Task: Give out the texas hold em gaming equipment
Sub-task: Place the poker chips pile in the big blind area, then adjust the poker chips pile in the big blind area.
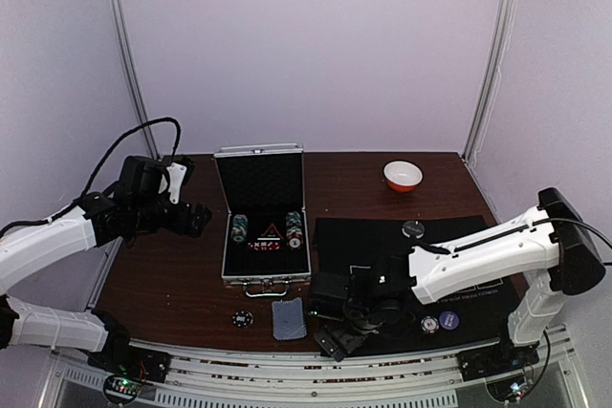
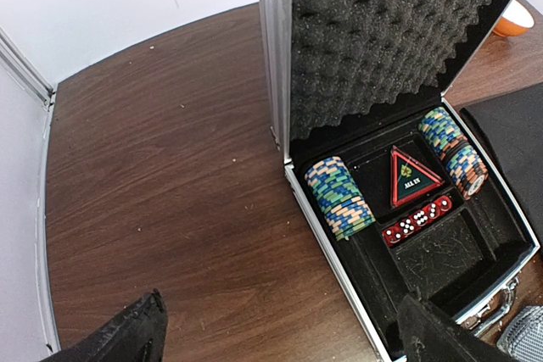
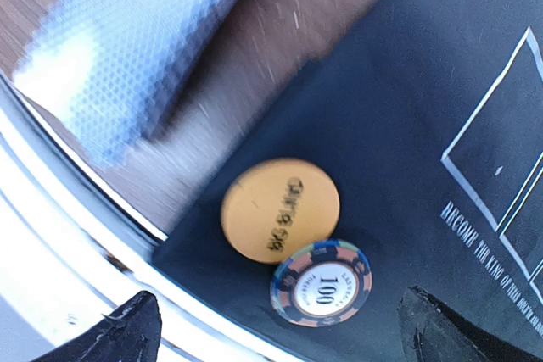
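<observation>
right gripper spread wide, empty | orange disc touching striped chip | left gripper spread wide, empty

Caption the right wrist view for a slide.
Open right gripper above an orange disc beside a striped 100 chip on the black mat, blurred card deck beyond.

With jaws spread, left arm hangs raised, right arm reaches low.

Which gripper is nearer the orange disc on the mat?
Right. The right gripper hangs just above the orange disc at the black mat's near corner; the left gripper is past the silver case, on its left side.
</observation>
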